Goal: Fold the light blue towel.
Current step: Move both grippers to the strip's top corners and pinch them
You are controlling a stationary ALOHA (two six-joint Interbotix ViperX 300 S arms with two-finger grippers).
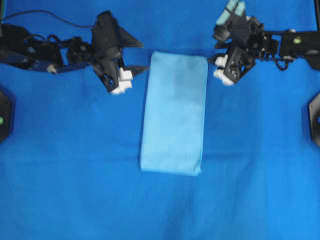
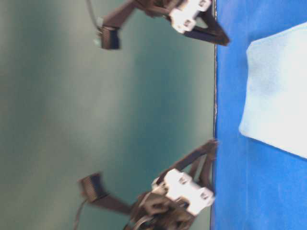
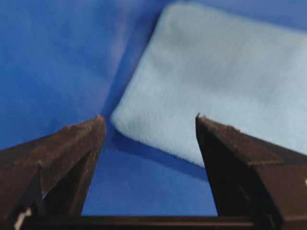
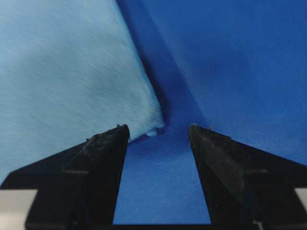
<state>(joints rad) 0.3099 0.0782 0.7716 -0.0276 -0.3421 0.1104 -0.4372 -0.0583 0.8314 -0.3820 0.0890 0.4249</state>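
Seen from overhead, left to right: the left tool (image 1: pixel 134 56) hangs just off the towel's far left corner, its jaws spread and empty. The towel (image 1: pixel 175 114) lies flat in the middle of the desk (image 1: pixel 65 175), which is covered in deep blue cloth. The towel is already a long narrow rectangle, apparently doubled once, with its short edges far and near. The right tool (image 1: pixel 214 64) sits just off the far right corner, jaws also apart and holding nothing.

The left wrist view shows a towel corner (image 3: pixel 117 120) lying between and beyond the two spread fingers (image 3: pixel 76 143). In the right wrist view the other far corner (image 4: pixel 156 125) sits just ahead of the gap, close to the left finger (image 4: pixel 103 158).

The step in hand looks like pinching both far corners for the next fold. To do it well, each tool should come down with one finger sliding under all layers at its corner. Both should close together, lift evenly, carry the far edge to meet the near edge, and keep the sides lined up.
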